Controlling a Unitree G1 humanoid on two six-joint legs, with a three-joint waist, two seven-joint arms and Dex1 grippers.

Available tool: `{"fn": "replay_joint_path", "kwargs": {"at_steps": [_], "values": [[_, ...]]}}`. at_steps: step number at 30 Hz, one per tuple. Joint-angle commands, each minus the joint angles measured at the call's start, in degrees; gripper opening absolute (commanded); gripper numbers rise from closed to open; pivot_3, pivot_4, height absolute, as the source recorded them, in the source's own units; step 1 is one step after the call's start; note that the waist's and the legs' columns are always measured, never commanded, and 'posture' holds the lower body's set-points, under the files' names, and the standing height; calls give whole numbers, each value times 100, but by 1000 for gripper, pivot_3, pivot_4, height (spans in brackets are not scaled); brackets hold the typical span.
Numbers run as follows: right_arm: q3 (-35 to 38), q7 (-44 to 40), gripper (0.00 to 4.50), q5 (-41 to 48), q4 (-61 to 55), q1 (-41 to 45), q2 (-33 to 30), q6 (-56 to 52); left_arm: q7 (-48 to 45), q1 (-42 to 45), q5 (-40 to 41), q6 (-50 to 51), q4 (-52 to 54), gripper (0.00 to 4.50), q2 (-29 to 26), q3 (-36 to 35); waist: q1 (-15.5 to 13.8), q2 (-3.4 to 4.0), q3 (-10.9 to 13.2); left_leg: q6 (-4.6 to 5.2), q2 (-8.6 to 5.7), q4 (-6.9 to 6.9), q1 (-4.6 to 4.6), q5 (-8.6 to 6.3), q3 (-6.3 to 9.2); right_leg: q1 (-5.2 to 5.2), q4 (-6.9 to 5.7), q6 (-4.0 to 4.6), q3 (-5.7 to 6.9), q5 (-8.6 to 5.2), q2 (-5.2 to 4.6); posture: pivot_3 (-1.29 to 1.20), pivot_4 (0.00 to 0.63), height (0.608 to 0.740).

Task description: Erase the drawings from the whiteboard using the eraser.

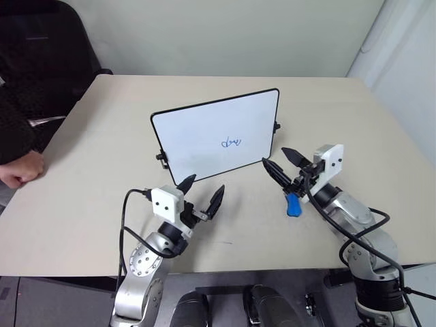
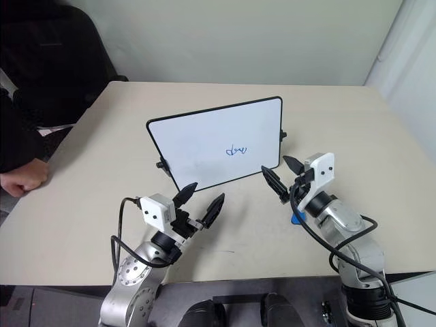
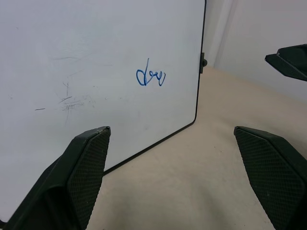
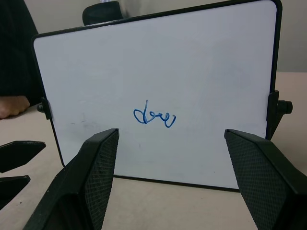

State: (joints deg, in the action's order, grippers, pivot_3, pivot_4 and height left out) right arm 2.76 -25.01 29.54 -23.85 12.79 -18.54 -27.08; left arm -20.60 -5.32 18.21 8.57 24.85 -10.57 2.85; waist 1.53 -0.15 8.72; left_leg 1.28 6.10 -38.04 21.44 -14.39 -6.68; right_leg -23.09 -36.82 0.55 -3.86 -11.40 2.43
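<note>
The whiteboard (image 1: 204,129) stands upright, tilted back, at the middle of the table. On its lower right part are the drawings (image 1: 231,142), a small blue squiggle, which the right wrist view shows head-on (image 4: 154,117). The eraser (image 1: 293,204), a small blue block, lies on the table just under my right gripper's wrist. My right gripper (image 1: 276,159) hovers open and empty in front of the board's lower right corner. In front of the board's lower left part, my left gripper (image 1: 203,191) is also open and empty.
A person's hand (image 1: 20,169) rests on the table's left edge, in front of a black chair (image 1: 41,48). Bare tan tabletop (image 1: 102,177) surrounds the board. The table's front edge runs beneath both arms.
</note>
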Motion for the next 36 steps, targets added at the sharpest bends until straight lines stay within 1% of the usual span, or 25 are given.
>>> {"fn": "replay_joint_path", "kwargs": {"at_steps": [1,7,11,14,16,17,20,23,24,28,30,36], "values": [[56,-37,3729,50,-202,17,-22,62,40,-15,-4,-127,286,4500,2,-64,0,0,0,0,0,0,0,0,0,0,0,0,0,0,0,0,150,735],[78,-5,3729,83,-216,32,-78,-71,49,-80,14,-136,322,4500,15,-92,0,0,0,0,0,0,0,0,0,0,0,0,0,0,0,0,150,735],[232,346,3729,307,-312,124,-159,-855,24,-100,19,-131,317,4500,16,-65,0,0,0,0,0,0,0,0,0,0,0,0,0,0,0,0,150,735],[272,807,3729,215,-379,384,-504,-1923,9,-90,-14,-148,291,4500,-4,-63,0,-1,0,0,-2,-2,0,0,0,2,0,-4,-1,1,0,0,150,735],[460,1064,3729,318,-487,602,-726,-2617,-2,-104,-11,-161,292,4500,2,-48,0,-1,0,0,-2,-4,0,0,0,3,0,-6,-2,3,-1,0,150,735],[646,1159,3913,453,-545,746,-801,-2921,-7,-113,4,-157,295,4500,13,-35,-1,-1,1,1,-2,-4,0,1,0,3,0,-7,-2,3,-1,0,150,735],[1161,1227,4487,1098,-701,1195,-1091,-4398,-7,-123,11,-154,282,4500,66,34,0,-1,1,1,-6,-2,0,1,-1,1,0,-9,-5,2,-1,0,150,735],[1509,1301,4487,1303,-575,1652,-1228,-6068,30,-149,-32,-155,300,4500,107,91,1,-6,2,1,-10,2,1,1,-1,0,0,-15,-6,-4,2,0,150,735],[1577,1350,4487,1321,-503,1748,-1224,-6367,43,-150,-46,-157,298,4500,110,95,1,-6,1,1,-11,4,1,1,-1,-1,0,-15,-6,-5,3,0,150,735],[1583,1614,4487,1817,-105,1837,-1275,-6542,42,-144,-31,-158,280,4500,118,93,-1,-6,2,2,-15,9,2,1,0,-6,-2,-15,-6,-12,5,0,150,735],[1580,1871,4487,2057,88,1859,-1169,-6542,44,-144,-28,-165,275,4500,121,94,1,-6,2,2,-18,10,4,1,0,-11,-4,-15,-12,-12,5,0,150,735],[1129,2535,4487,2092,317,1674,-1130,-6542,45,-136,-24,-174,270,4500,125,86,1,-6,2,5,-18,10,4,-1,2,-15,-9,-15,-13,-12,5,0,150,735]]}}
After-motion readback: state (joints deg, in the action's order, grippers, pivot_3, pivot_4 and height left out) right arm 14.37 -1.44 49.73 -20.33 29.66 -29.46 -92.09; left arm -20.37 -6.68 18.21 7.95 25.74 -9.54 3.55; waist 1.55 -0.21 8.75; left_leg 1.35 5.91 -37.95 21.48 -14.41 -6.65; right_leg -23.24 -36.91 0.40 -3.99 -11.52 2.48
